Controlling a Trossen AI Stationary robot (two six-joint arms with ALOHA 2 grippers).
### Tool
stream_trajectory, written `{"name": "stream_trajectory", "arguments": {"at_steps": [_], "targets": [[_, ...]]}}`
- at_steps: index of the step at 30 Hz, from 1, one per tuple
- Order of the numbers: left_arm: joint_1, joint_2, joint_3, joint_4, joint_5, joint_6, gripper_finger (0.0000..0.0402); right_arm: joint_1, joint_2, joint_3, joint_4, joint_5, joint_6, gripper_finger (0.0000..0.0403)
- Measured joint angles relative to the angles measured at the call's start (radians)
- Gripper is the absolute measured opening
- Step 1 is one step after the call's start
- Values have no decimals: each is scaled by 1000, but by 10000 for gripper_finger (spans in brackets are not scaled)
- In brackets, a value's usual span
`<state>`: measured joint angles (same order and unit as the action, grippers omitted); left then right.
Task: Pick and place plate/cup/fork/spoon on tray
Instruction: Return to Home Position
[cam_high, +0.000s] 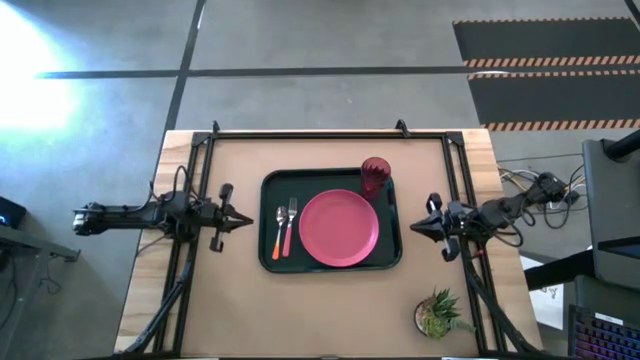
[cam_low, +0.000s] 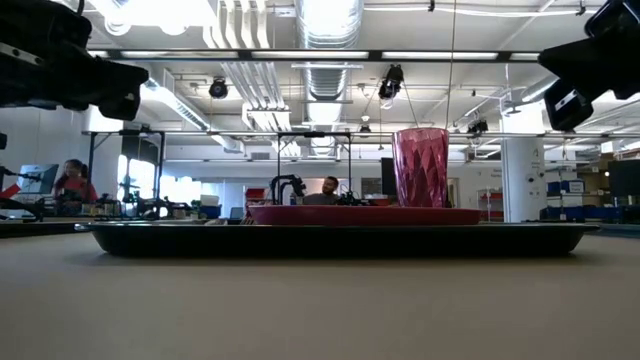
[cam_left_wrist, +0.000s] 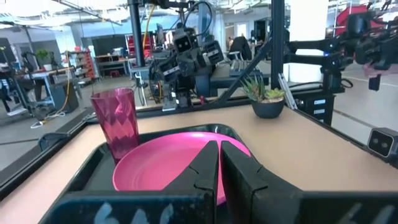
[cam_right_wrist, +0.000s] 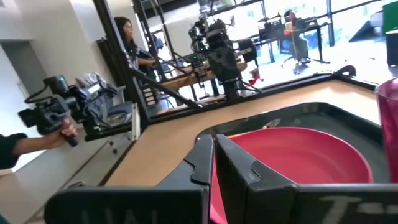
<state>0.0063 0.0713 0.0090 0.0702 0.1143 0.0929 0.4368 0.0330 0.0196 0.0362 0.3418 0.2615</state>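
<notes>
The dark tray (cam_high: 272, 255) lies at the table's middle. On it rest the pink-red plate (cam_high: 339, 228), the dark-red cup (cam_high: 375, 176) standing upright at the far right corner, and the fork (cam_high: 290, 228) and orange-handled spoon (cam_high: 278, 234) side by side left of the plate. My left gripper (cam_high: 250, 221) hovers shut left of the tray, pointing level at it. My right gripper (cam_high: 413, 228) hovers shut right of the tray, also level. In the wrist views the shut fingers (cam_left_wrist: 219, 163) (cam_right_wrist: 212, 155) hold nothing.
A small potted plant (cam_high: 438, 314) stands near the table's front right corner. Black frame bars (cam_high: 195, 170) run along the table's left, right and far sides. People sit and stand in the room beyond the table.
</notes>
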Motion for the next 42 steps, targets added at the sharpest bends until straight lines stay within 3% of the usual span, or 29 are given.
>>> {"name": "stream_trajectory", "arguments": {"at_steps": [16,26,34,42], "targets": [[0,-15,-1,0,0,-8,0,-267,0,3,-22,-88,-155,9],[0,-15,-1,0,0,-8,0,-426,8,7,-63,-433,-67,9],[0,-15,-2,-7,2,-9,0,-462,10,9,-57,-527,-26,9],[0,-15,-2,-35,2,-12,0,-462,10,10,-57,-533,-23,9]]}}
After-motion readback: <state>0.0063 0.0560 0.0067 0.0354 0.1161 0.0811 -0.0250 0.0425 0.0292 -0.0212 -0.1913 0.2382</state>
